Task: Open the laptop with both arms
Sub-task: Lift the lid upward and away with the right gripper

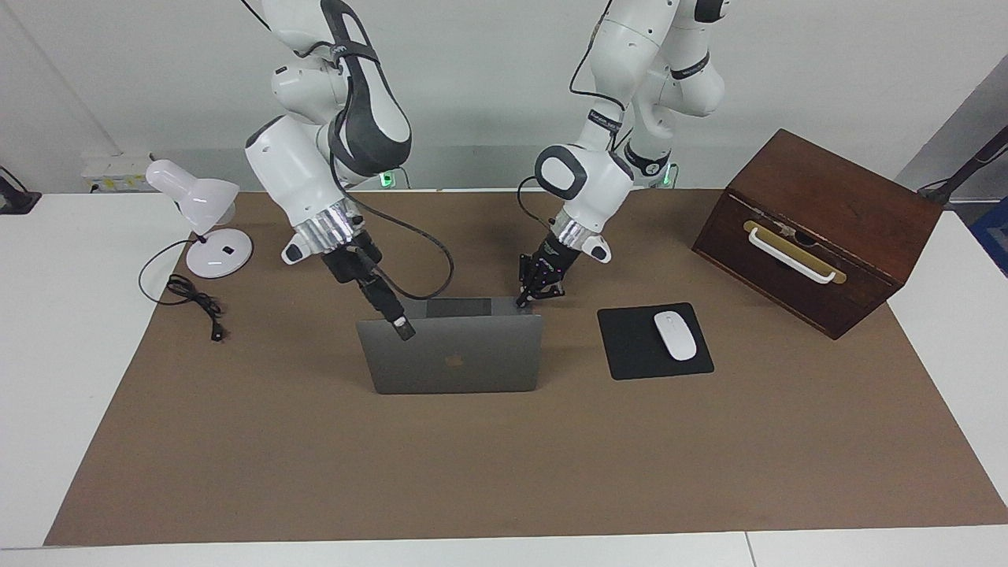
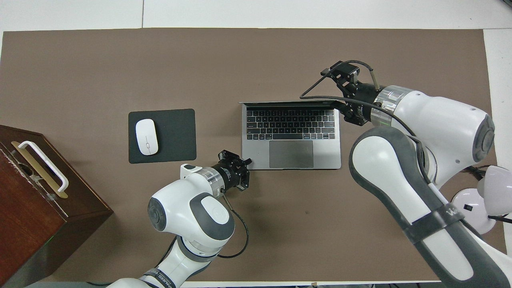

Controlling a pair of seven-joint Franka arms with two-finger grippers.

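Note:
The silver-grey laptop (image 1: pixel 453 362) stands open in the middle of the brown mat, its lid about upright with the apple logo facing away from the robots. The overhead view shows its keyboard deck and trackpad (image 2: pixel 292 148). My right gripper (image 1: pixel 402 324) is at the lid's top edge near the corner toward the right arm's end, wide open; it also shows in the overhead view (image 2: pixel 339 106). My left gripper (image 1: pixel 537 298) rests at the deck's corner nearest the robots, toward the left arm's end, and shows in the overhead view (image 2: pixel 247 162).
A black mouse pad (image 1: pixel 630 346) with a white mouse (image 1: pixel 675 335) lies beside the laptop toward the left arm's end. A brown wooden box (image 1: pixel 827 228) with a white handle stands past it. A white desk lamp (image 1: pixel 201 205) and its cable (image 1: pixel 193 299) sit toward the right arm's end.

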